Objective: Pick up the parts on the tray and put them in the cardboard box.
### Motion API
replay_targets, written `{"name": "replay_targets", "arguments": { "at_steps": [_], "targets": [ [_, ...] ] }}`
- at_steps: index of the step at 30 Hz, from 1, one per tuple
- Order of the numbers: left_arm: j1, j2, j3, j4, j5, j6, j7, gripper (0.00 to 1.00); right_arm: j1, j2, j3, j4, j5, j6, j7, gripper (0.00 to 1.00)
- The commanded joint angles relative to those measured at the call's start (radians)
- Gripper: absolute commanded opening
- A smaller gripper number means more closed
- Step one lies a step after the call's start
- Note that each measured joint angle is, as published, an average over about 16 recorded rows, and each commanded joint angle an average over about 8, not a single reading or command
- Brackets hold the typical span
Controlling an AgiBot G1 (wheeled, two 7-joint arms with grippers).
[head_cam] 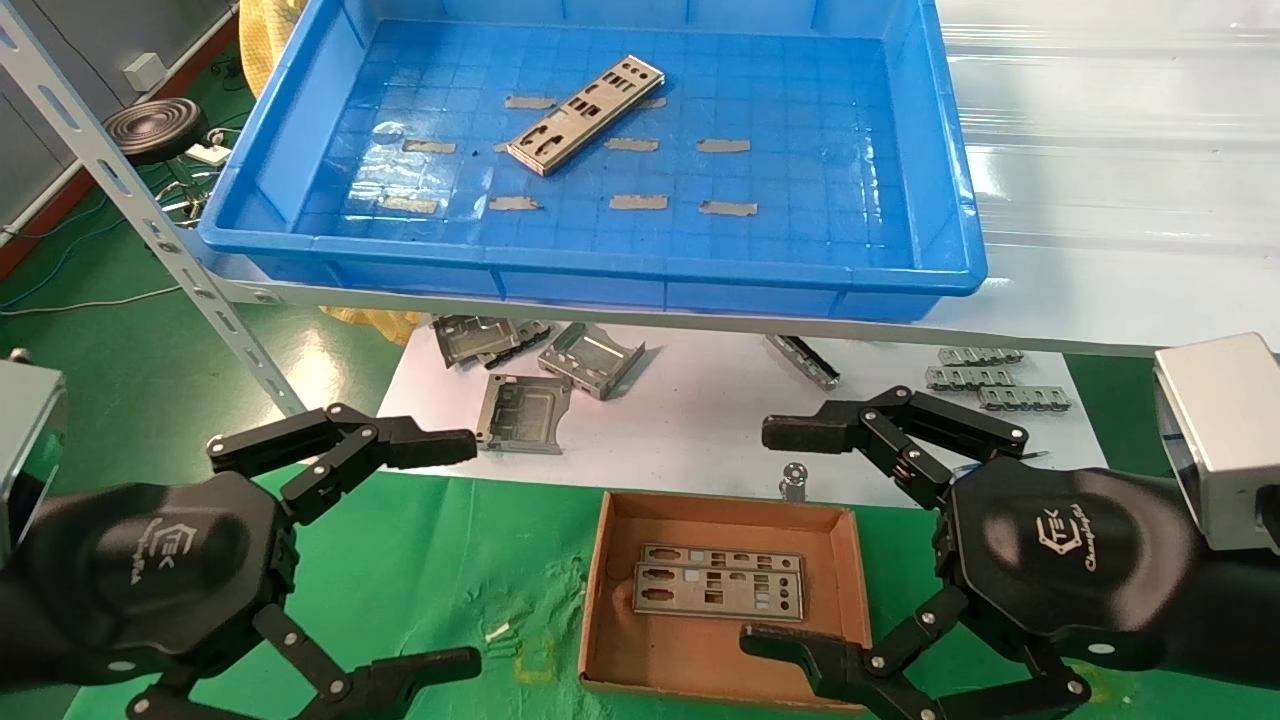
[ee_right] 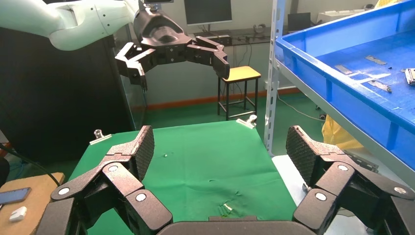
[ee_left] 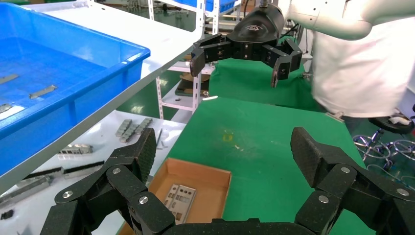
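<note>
- Your left gripper [head_cam: 465,550]: high on the left over the green mat [head_cam: 450,570], fingers spread wide, nothing between them.
- Your right gripper [head_cam: 775,535]: high on the right, above the cardboard box's right side, fingers likewise spread and bare; its lower finger overlaps the box's near right corner in the head view.
- Tray [head_cam: 600,270]: on the raised white shelf ahead of you, holding one plate [head_cam: 585,113] lying diagonally near its far middle, among short grey tape strips [head_cam: 638,202].
- Cardboard box: on the mat between your grippers, holding two plates [head_cam: 720,585] lying flat, one overlapping the other.
- White sheet [head_cam: 690,430] under the shelf: folded grey brackets [head_cam: 590,357] and toothed connector strips [head_cam: 985,378], well apart.
</note>
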Motion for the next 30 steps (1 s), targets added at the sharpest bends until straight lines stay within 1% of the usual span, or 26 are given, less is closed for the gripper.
{"name": "replay_targets", "arguments": {
  "at_steps": [1,6,7,30],
  "targets": [
    [0.000,0.000,0.000,0.000,0.000,0.000,0.000,1.00,0.000,0.000,0.000,0.000,0.000,0.000,0.000,0.67],
    [0.000,0.000,0.000,0.000,0.000,0.000,0.000,1.00,0.000,0.000,0.000,0.000,0.000,0.000,0.000,0.05],
    [0.000,0.000,0.000,0.000,0.000,0.000,0.000,1.00,0.000,0.000,0.000,0.000,0.000,0.000,0.000,0.00],
    [0.000,0.000,0.000,0.000,0.000,0.000,0.000,1.00,0.000,0.000,0.000,0.000,0.000,0.000,0.000,0.00]
  ]
}}
